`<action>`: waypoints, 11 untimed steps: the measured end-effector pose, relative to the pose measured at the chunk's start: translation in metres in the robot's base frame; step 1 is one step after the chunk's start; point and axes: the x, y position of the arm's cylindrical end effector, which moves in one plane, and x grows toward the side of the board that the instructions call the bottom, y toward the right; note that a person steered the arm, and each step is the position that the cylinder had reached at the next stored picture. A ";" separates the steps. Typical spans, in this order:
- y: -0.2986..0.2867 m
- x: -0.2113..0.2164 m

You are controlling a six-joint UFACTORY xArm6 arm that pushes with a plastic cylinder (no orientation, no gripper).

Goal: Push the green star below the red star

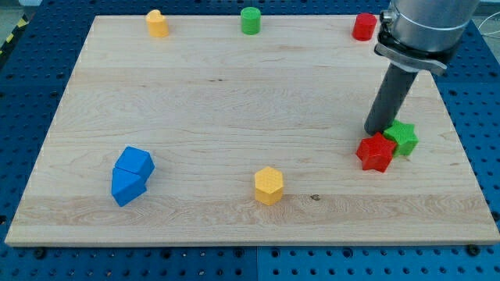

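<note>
The green star [404, 137] lies on the wooden board [234, 101] near the view's right edge. The red star [376, 152] touches it on its left and a little lower. My tip [378, 129] stands just above the red star and just left of the green star, close to both. Whether it touches either I cannot tell.
A yellow block [157, 23], a green cylinder [250, 20] and a red block [364, 26] stand along the board's top edge. Two blue blocks [130, 175] sit together at lower left. A yellow hexagonal block [268, 185] sits at lower middle.
</note>
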 end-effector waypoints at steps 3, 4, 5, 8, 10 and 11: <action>0.048 0.003; 0.061 -0.021; 0.077 -0.019; 0.081 0.030; 0.058 0.076; 0.045 0.097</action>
